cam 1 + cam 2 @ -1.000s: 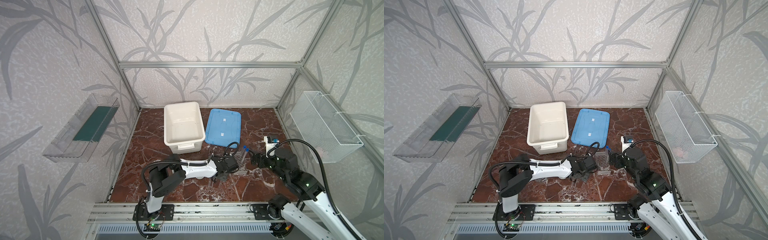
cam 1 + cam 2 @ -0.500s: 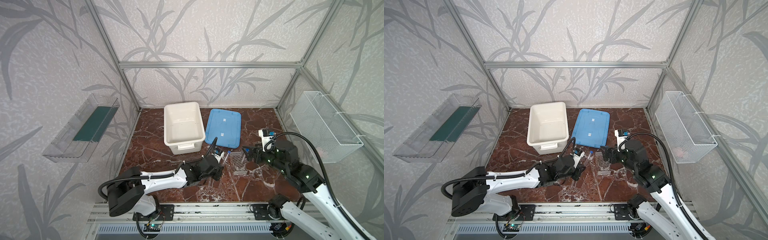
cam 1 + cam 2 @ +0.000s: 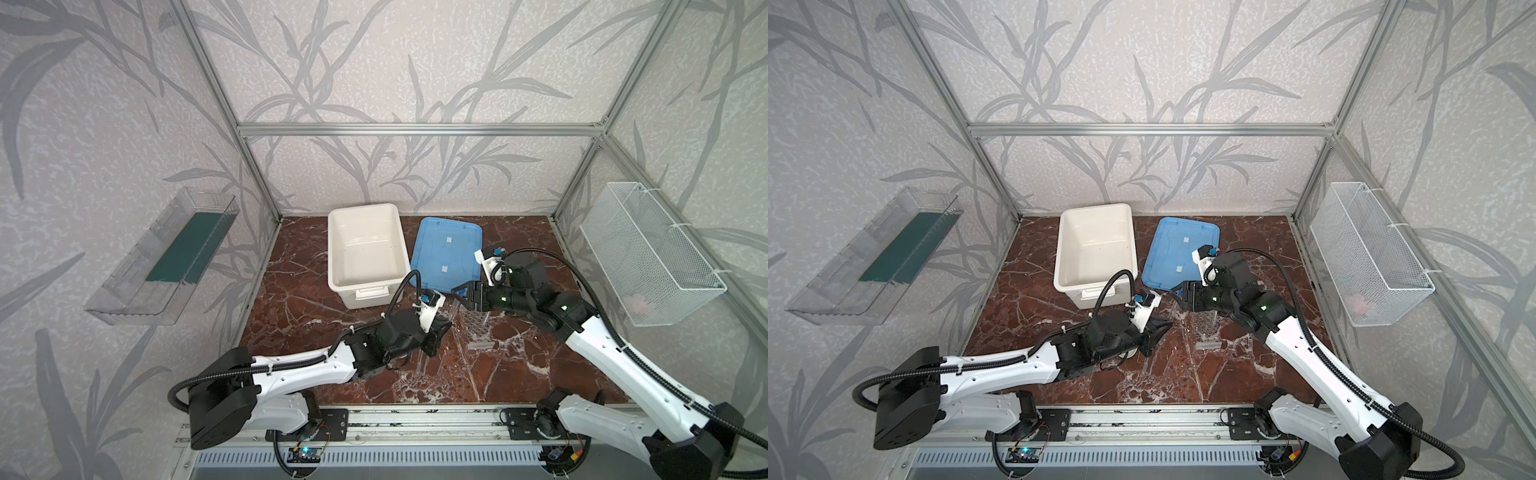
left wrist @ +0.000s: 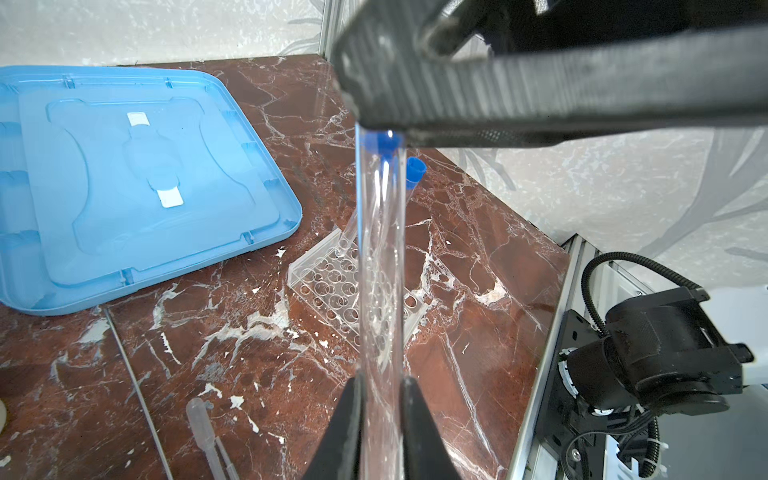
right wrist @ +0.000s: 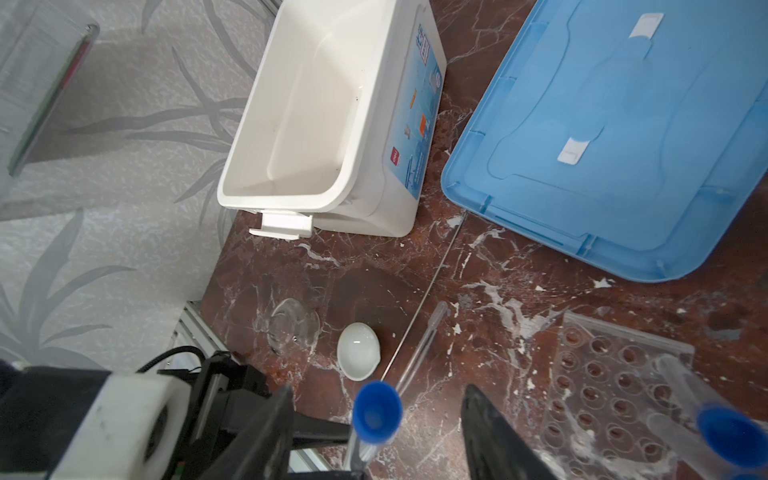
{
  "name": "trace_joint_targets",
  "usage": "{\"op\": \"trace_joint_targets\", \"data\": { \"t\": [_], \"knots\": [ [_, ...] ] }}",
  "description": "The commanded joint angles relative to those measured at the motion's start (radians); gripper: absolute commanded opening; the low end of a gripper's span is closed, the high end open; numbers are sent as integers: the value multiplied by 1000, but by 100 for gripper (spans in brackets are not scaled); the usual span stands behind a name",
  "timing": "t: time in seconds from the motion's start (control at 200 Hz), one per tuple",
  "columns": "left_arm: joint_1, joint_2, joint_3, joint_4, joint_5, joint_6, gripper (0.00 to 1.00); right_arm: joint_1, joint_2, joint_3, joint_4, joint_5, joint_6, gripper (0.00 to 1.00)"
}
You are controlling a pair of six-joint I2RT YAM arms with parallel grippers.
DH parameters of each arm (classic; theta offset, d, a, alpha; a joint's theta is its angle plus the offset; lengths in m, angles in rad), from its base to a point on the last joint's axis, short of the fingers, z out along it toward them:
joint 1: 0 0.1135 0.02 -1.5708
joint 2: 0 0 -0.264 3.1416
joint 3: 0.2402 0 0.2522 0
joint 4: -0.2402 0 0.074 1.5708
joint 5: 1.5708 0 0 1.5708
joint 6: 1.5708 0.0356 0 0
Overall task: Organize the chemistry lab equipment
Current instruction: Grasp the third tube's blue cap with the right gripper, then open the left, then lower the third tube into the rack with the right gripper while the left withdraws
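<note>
**One arm gives, one arm takes**

In both top views we see the left end effector (image 3: 439,329) and the right end effector (image 3: 459,297) meet just beside the clear rack (image 3: 476,326). The white box (image 3: 332,249) stands apart from the rack and has nothing in it. The blue lid (image 3: 444,253) lies flat near the rack. A wire basket (image 3: 665,232) hangs on the wall, well apart from the rack. Something pale lies in it, too small for us to tell.

In the left wrist view the left end effector is squeezed shut on a clear tube (image 4: 380,270). It holds the tube up off the worktop (image 4: 249,332), near the rack. A second tube (image 4: 415,169) leans in the rack.

In the right wrist view the right end effector has its jaws apart. One jaw is on each side of the tube's blue cap (image 5: 376,409), and we see a gap on both sides. The white dish (image 5: 358,351), the glass flask (image 5: 293,328), the thin rod (image 5: 424,299) and the dropper (image 5: 428,336) lie on the worktop, apart from the rack.

We think this step is a hand-over. Next, the right end effector must close on the cap end. Then the left one can let go, and the tube can go into a hole in the rack.
</note>
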Motion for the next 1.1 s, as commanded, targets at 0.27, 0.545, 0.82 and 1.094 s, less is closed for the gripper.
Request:
{"op": "trace_joint_targets", "data": {
  "t": [0.27, 0.545, 0.82, 1.094],
  "knots": [
    [-2, -27, -3, -9, -33, 19, 18, 7, 19, -40, 79, -60, 40, 29],
    [-3, -1, 18, -19, -37, 21, 18, 7, 3, -64, 81, -54, 40, 15],
    [-8, -9, 21, 5, -48, -27, 99, 8, -74, -85, 74, 33, -43, 13],
    [-8, 48, 78, -40, -28, -86, 99, 9, -296, -202, 78, 365, -316, 13]
  ]
}}
